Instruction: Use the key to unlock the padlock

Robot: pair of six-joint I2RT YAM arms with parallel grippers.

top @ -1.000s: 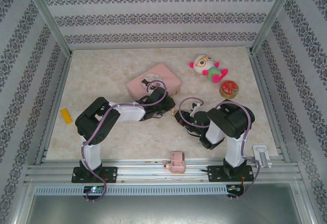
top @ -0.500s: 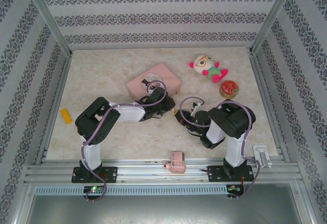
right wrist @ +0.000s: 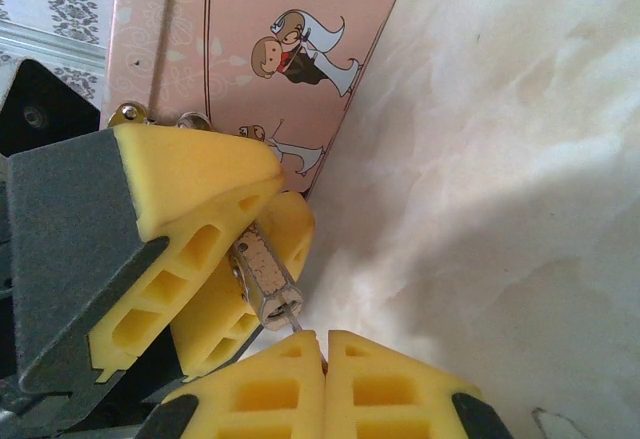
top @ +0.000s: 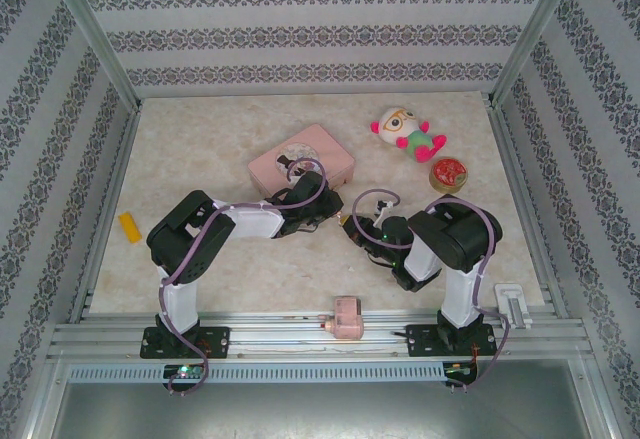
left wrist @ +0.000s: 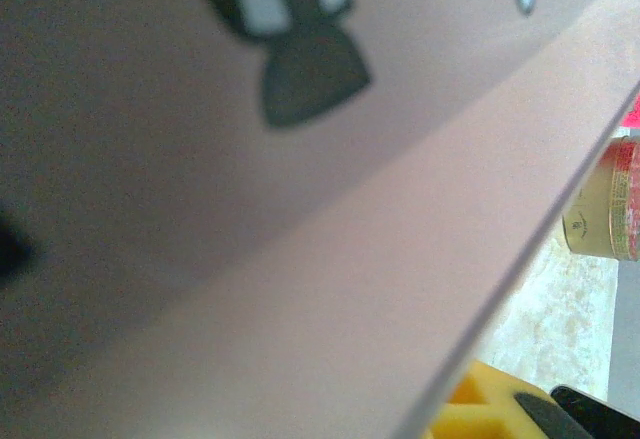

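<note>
Table: cream marbled top, metal rail along the near edge. On it: pink tin, flat, centre, towards the back; plush toy, lying back right; round red-lidded pot, upright, just beside the toy on its near side; yellow block, far left, well apart from the rest; pink block, at the near edge by the rail.

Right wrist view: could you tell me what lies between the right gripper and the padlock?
The key, a thin grey sliver, spans that gap in the right wrist view, from the right gripper up to the padlock.
</note>
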